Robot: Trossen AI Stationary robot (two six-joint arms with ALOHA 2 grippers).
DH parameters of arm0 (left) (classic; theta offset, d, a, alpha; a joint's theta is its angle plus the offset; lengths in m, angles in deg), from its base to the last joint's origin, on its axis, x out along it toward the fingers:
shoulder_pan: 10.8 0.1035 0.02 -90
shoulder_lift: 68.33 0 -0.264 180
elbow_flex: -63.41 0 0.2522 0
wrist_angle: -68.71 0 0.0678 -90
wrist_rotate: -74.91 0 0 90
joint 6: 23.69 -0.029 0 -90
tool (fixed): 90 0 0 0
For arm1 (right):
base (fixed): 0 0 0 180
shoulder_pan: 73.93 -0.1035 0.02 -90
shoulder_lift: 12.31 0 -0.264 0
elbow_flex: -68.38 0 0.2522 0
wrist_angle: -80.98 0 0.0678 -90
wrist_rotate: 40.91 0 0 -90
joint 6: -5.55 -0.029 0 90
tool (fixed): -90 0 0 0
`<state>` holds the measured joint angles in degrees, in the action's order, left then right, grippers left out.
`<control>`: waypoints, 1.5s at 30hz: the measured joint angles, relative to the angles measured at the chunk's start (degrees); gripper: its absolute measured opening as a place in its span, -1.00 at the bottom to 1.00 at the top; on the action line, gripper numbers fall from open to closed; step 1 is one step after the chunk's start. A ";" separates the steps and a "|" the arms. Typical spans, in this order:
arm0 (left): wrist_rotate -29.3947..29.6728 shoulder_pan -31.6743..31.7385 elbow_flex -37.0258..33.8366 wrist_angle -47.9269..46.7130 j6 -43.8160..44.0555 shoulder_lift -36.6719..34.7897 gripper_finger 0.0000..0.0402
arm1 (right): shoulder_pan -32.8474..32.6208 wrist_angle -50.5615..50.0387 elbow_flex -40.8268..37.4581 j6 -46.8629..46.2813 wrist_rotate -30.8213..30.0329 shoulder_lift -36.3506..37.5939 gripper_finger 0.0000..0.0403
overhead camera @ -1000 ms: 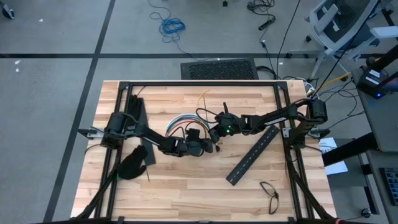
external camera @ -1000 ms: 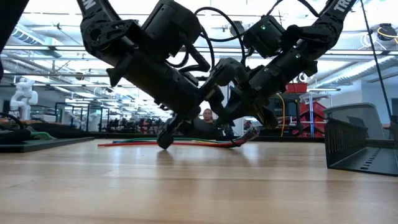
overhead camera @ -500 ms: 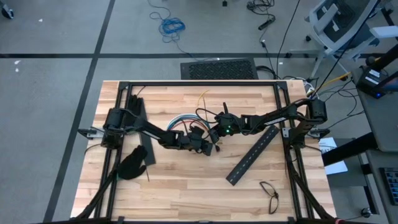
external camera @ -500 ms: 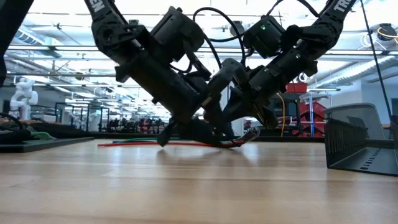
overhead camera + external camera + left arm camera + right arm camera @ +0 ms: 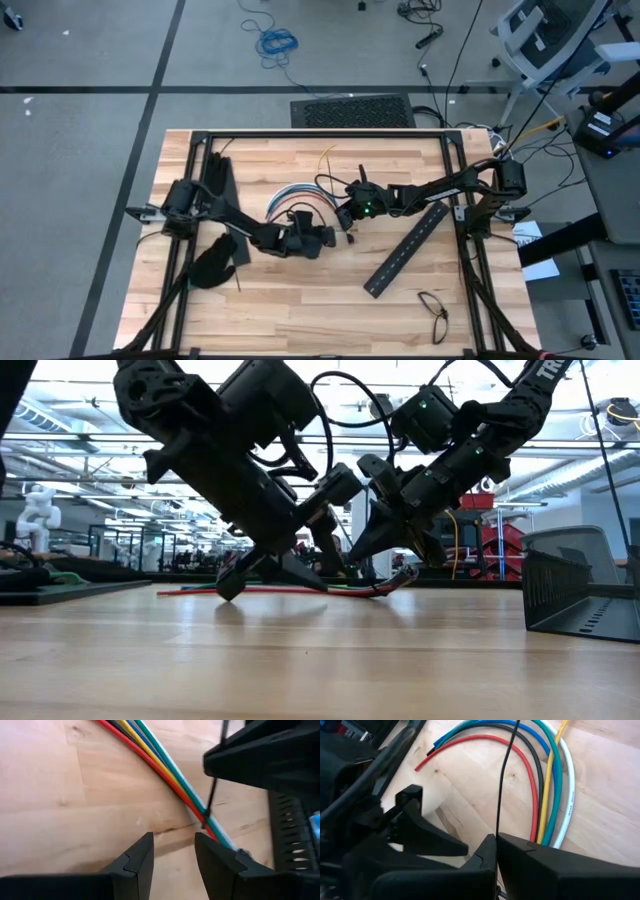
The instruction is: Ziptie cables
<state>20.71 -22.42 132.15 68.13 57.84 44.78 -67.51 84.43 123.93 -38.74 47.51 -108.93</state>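
Note:
The cables (image 5: 300, 195), a bundle of red, yellow, green, blue, black and white wires, lie in an arc on the wooden table (image 5: 290, 300); they show close up in the left wrist view (image 5: 160, 765) and the right wrist view (image 5: 540, 795). A thin dark ziptie (image 5: 505, 770) runs across them and meets the bundle (image 5: 204, 817). My right gripper (image 5: 496, 840) is shut on this strip at the arc's right end (image 5: 347, 214). My left gripper (image 5: 172, 852) is open just near of the bundle (image 5: 328, 238), low over bare wood, with nothing between its fingers. My right gripper pinches the ziptie (image 5: 496, 827) between its two shut fingers, coming slanting down from the table's right side. The long part of the strip runs away from the fingertips over the cables' arc. Close to the fingers it reaches the bundle, which lies on the table.
A long black slotted bar (image 5: 405, 250) lies slanting at the right. A black glove (image 5: 212, 262) lies at the near left, with more black items (image 5: 222, 180) at the far left. A thin dark loop (image 5: 433, 310) lies near the front right corner. Bare wood fills the near side.
My left gripper has swung toward the cables and then back toward the table's near edge, rolling about its own line, so that both fingers now show spread in the low view. The cables and the ziptie have stayed where they were.

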 joint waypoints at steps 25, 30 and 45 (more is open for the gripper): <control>-7.31 3.48 0.27 5.65 -7.54 0.23 -0.30 | -0.08 -2.45 0.01 1.64 0.19 0.00 -1.00; -13.49 5.43 -0.02 6.19 -5.64 -0.04 -0.30 | -0.13 -2.47 0.01 1.50 -0.02 0.00 -1.00; -14.24 6.32 -0.17 4.75 -15.65 0.16 -0.09 | 0.80 -2.60 0.01 2.36 -0.02 -0.02 -1.00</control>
<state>6.47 -16.10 131.97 72.87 42.20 44.95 -66.71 81.83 123.94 -36.38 47.48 -108.95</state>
